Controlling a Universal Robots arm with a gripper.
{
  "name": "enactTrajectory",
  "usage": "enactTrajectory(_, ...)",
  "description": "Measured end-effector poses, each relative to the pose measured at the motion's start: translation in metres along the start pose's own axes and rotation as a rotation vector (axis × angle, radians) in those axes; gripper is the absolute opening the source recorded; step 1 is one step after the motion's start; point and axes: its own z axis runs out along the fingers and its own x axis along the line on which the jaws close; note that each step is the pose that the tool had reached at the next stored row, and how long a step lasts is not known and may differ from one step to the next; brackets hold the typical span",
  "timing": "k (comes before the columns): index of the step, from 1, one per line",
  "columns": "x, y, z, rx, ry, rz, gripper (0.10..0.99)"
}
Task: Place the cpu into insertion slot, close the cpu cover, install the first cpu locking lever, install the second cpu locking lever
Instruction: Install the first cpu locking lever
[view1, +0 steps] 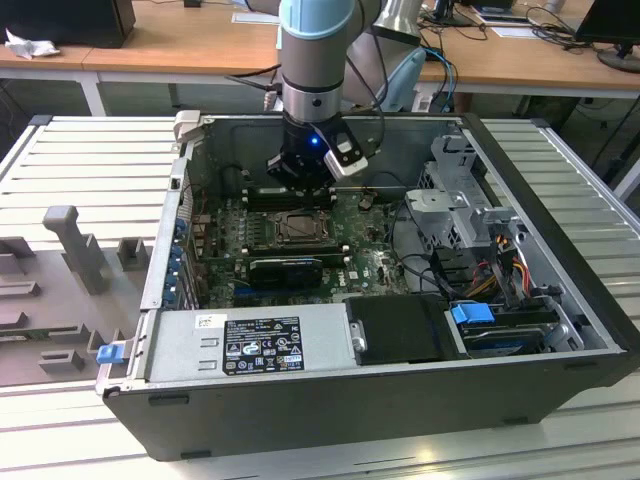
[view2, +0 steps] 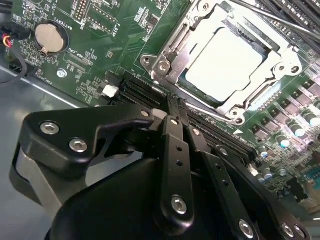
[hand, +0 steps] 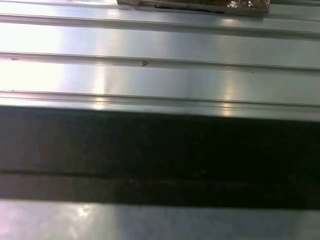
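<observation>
The cpu (view2: 225, 62) lies flat in the insertion slot (view1: 283, 222) at the middle of the green motherboard, its pale top showing through the window of the cpu cover (view2: 176, 52). The silvery cover frame lies down around the chip. A thin metal rod (view2: 272, 19) runs across the socket's far corner. My gripper (view2: 173, 103) hangs just beside the socket over the black memory slots (view2: 145, 90), its black fingers (view2: 172, 150) shut together with nothing between them. In the exterior view the gripper (view1: 293, 183) sits low inside the open computer case, just behind the socket.
A long black card (view1: 287, 268) lies in front of the socket. The power supply (view1: 250, 345) fills the case's near side, and a drive cage (view1: 470, 200) with cables stands at the exterior view's right. Grey fixtures (view1: 75, 245) rest on the slatted table. A coin battery (view2: 49, 37) sits on the board.
</observation>
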Motion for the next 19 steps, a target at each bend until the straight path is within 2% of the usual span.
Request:
enactTrajectory(4,0.0000,-0.0002,0.0028,0.001,0.0000,-0.001,0.106)
enactTrajectory(7,0.0001,-0.0004,0.0038,0.006,0.0005,0.000,0.106)
enactTrajectory(10,0.0001,-0.0004,0.0046,0.019,0.0008,-0.001,0.106)
enactTrajectory(12,0.0001,-0.0004,0.0057,0.021,0.0008,-0.001,0.106)
enactTrajectory(14,-0.0001,-0.0007,0.0065,0.021,0.0012,-0.001,0.106)
enactTrajectory(16,-0.0005,-0.0006,0.0066,0.011,0.0004,-0.001,0.106)
enactTrajectory(17,-0.0006,-0.0004,0.0060,0.010,-0.0001,-0.001,0.106)
enactTrajectory(18,-0.0007,-0.0002,0.0040,0.009,-0.0003,-0.001,0.106)
enactTrajectory(19,-0.0009,0.0003,-0.0042,0.010,0.0004,-0.001,0.106)
